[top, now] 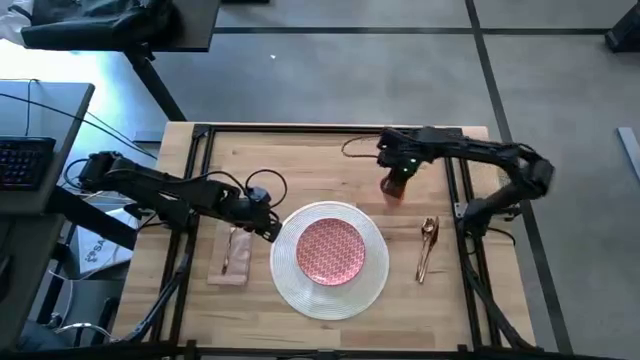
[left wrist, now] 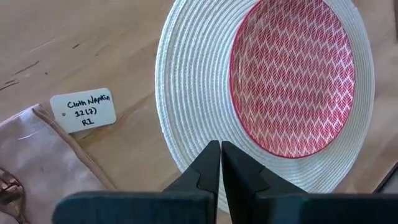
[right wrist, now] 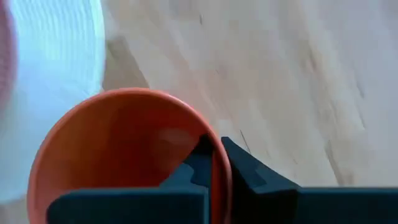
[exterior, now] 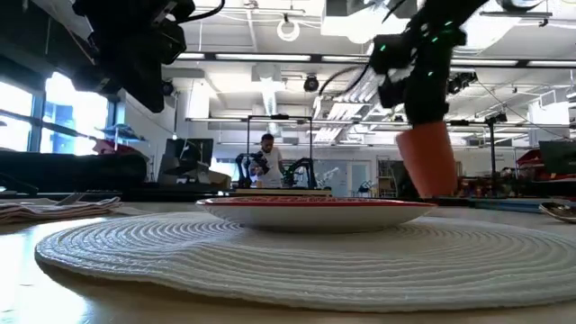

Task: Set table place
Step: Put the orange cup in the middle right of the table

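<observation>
From above, we judge the cup step is in hand: our right gripper (top: 393,178) pinches the cup (top: 394,186) directly under it, off the far right edge of the placemat (top: 330,259), and next we must lower it and let go, while our left gripper (top: 270,228), fingers pressed together on nothing, waits with the placemat just ahead and the napkin (top: 233,256) beside it. At table height the cup (exterior: 427,157) hangs upright, long axis vertical, mouth up; the right wrist view shows one finger inside its rim (right wrist: 124,149)
</observation>
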